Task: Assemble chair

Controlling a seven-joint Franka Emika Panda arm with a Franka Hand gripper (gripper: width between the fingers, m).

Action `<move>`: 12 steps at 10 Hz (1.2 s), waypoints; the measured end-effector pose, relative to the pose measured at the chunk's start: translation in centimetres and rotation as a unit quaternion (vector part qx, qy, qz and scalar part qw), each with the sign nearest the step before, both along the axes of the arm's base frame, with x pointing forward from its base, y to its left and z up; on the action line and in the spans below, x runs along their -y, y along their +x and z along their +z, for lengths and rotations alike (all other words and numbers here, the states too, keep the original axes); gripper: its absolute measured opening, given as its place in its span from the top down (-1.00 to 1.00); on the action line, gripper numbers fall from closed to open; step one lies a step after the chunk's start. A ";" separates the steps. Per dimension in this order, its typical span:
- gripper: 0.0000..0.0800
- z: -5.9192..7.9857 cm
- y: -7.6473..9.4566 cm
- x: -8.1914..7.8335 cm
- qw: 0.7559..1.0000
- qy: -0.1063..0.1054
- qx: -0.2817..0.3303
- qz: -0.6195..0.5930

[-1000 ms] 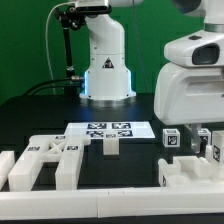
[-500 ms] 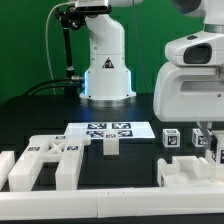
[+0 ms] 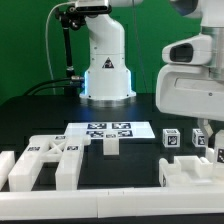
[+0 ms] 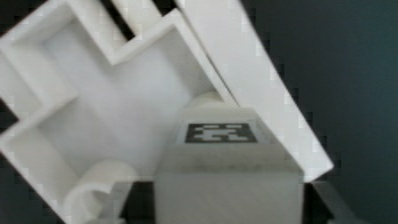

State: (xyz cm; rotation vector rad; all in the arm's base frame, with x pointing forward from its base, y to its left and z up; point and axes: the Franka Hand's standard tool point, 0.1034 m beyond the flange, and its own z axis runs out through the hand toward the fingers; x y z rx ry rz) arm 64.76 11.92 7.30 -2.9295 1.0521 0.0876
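My gripper (image 3: 205,132) hangs at the exterior view's right, over a white frame-like chair part (image 3: 190,170) by the front rail. In the wrist view my gripper (image 4: 222,203) is shut on a white tagged post (image 4: 222,150), which fills the gap between the fingers. Under it lies the white frame part (image 4: 107,80) with its openings. A small tagged block (image 3: 171,139) stands beside the gripper. The X-braced panel (image 3: 45,160) lies at the exterior view's left. A short white post (image 3: 110,146) stands in the middle.
The marker board (image 3: 108,129) lies flat behind the short post. The robot base (image 3: 105,70) stands at the back. A long plain white rail (image 3: 110,198) runs along the front edge.
My gripper has closed at the exterior view's right, now holding the tagged post. The other parts have not moved.
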 end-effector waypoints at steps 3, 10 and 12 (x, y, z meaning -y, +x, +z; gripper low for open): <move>0.28 -0.2 0.4 0.3 0.963 0.029 0.005 -0.269; -0.59 -0.4 -0.3 -0.9 0.993 0.036 0.012 -0.109; -0.62 -0.5 -0.6 -1.4 0.999 0.039 0.016 -0.002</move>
